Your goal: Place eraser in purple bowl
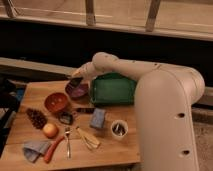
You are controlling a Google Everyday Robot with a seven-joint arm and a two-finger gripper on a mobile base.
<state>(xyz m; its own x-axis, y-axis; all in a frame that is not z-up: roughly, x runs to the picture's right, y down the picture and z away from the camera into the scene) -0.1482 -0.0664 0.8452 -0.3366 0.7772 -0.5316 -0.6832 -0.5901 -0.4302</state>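
Gripper (76,80) positioned directly over purple bowl (77,90), far side of surface (115,150); whether jaws hold anything cannot be told.

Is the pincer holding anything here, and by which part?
Cannot be told. The pincer is over the purple bowl; something dark shows at its tip, unidentifiable.

A lab-like test room: a wooden table (107,152) of props beside railed windows (90,12); the gripper (76,80) hovers near its far edge.
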